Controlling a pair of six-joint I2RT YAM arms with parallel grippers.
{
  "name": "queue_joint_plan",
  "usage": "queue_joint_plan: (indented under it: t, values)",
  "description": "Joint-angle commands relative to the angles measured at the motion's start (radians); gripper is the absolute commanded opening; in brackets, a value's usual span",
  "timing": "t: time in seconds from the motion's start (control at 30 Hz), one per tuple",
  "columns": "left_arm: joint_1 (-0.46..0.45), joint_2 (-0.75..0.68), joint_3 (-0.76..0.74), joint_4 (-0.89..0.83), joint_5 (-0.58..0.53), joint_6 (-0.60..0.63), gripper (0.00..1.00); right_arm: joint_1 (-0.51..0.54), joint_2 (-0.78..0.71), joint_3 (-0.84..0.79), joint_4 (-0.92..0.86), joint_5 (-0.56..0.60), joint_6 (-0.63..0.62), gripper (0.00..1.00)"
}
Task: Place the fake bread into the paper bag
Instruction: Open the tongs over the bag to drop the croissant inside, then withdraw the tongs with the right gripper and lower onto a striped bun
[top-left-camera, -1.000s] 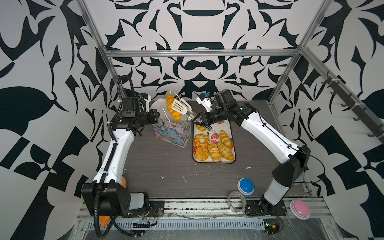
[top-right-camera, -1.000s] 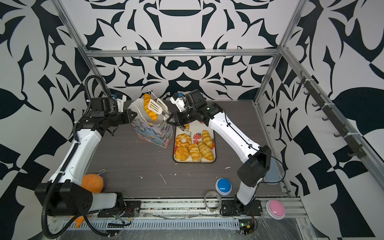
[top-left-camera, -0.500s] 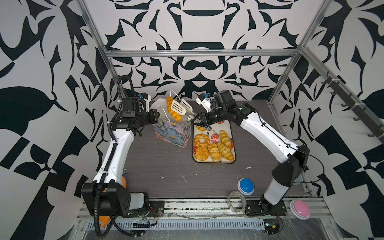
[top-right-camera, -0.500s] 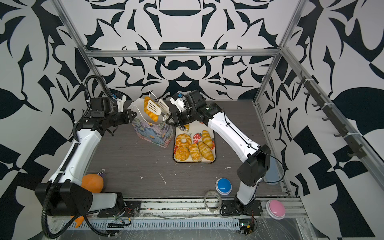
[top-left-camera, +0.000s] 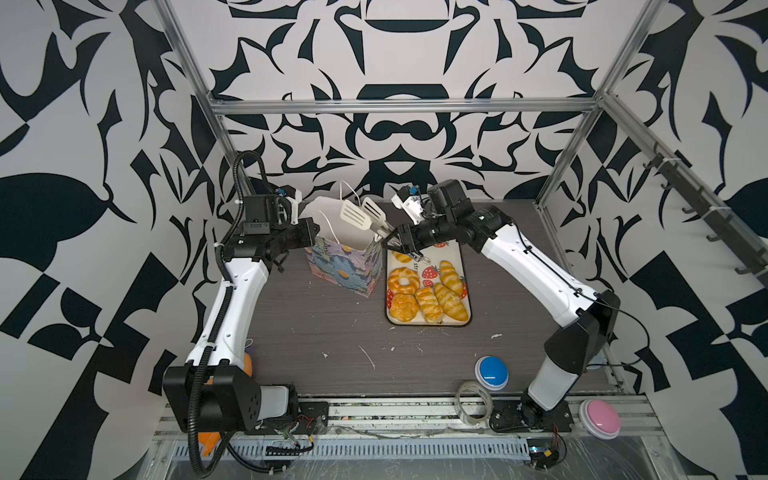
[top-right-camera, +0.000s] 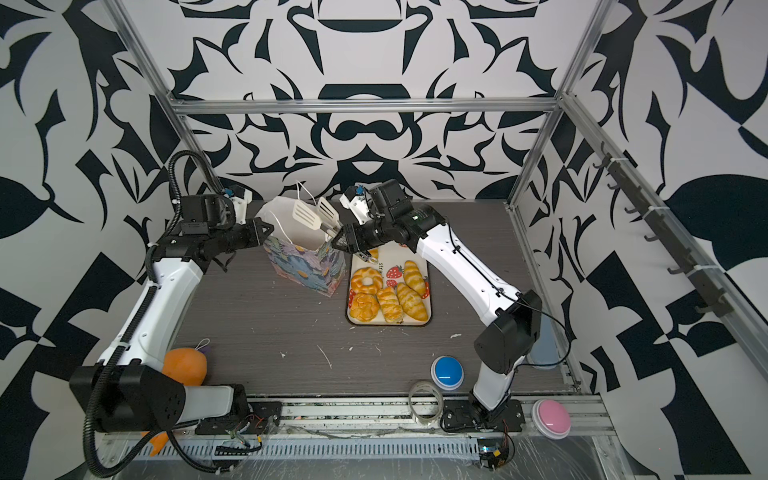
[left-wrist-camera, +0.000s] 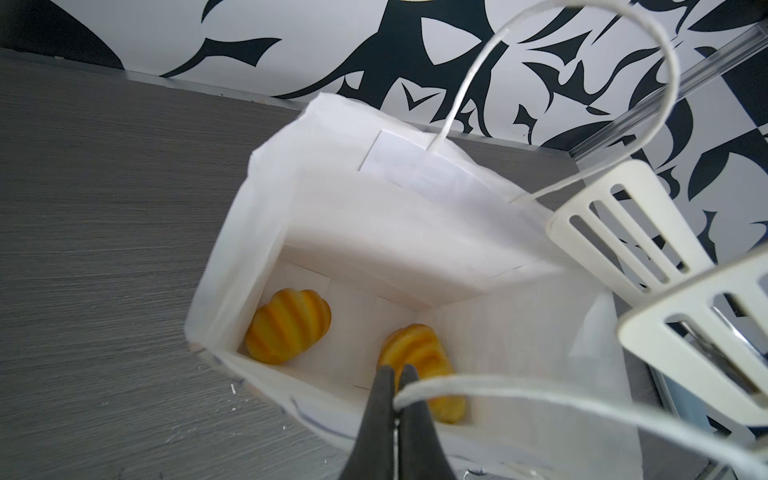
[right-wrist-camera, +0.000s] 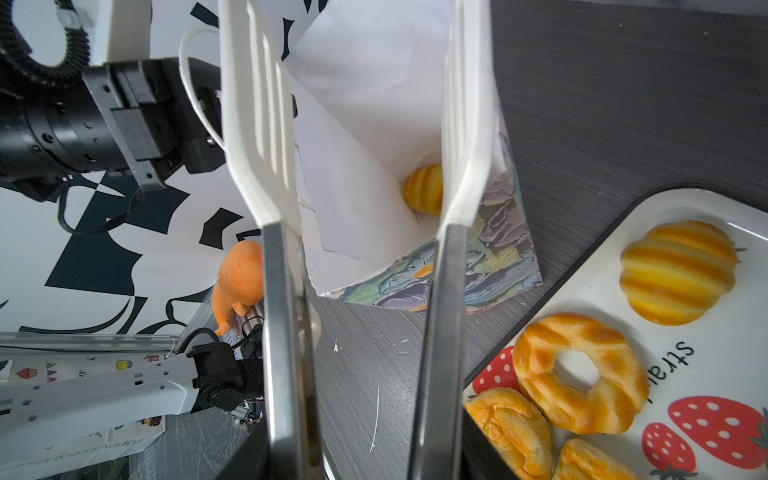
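Observation:
The flowered paper bag (top-left-camera: 345, 262) (top-right-camera: 303, 266) stands open at the back middle of the table. My left gripper (top-left-camera: 318, 227) (left-wrist-camera: 397, 370) is shut on its white cord handle (left-wrist-camera: 498, 384) at the rim. Two pieces of fake bread (left-wrist-camera: 289, 326) (left-wrist-camera: 419, 357) lie on the bag's floor. My right gripper (top-left-camera: 390, 241) (top-right-camera: 338, 241), part open, holds white slotted tongs (top-left-camera: 361, 212) (right-wrist-camera: 257, 124), whose blades stand apart and empty over the bag's mouth. Several more pieces of fake bread (top-left-camera: 403, 279) (right-wrist-camera: 582, 370) lie on the strawberry tray (top-left-camera: 455, 249) to the bag's right.
An orange plush toy (top-right-camera: 185, 365) lies by the left arm's base. A blue button (top-left-camera: 491, 371), a tape roll (top-left-camera: 473, 401) and a pink button (top-left-camera: 599, 424) sit along the front edge. The back wall is close behind the bag.
The tongs held a piece of bread over the bag a second ago. Their blades have spread and the bread is gone from between them. The left arm has not moved.

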Motion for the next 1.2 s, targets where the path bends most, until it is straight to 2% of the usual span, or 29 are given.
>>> queue_joint_plan:
  t: [0.0, 0.23, 0.6, 0.9, 1.17]
  values:
    - [0.005, -0.027, -0.017, -0.004, 0.008, -0.006, 0.00, 0.003, -0.091, 0.051, 0.024, 0.033, -0.037, 0.53]
    - [0.004, -0.027, -0.017, -0.005, 0.011, -0.006, 0.00, -0.037, -0.163, 0.027, -0.002, 0.093, -0.064, 0.52]
    - [0.004, -0.027, -0.018, -0.003, 0.013, -0.009, 0.00, -0.221, -0.244, -0.076, 0.029, 0.044, -0.041, 0.51]
    - [0.005, -0.023, -0.018, -0.001, 0.017, -0.011, 0.00, -0.315, -0.203, -0.163, 0.076, 0.051, 0.007, 0.51]
    - [0.005, -0.024, -0.018, -0.002, 0.017, -0.011, 0.00, -0.325, -0.105, -0.207, 0.049, 0.096, 0.013, 0.51]
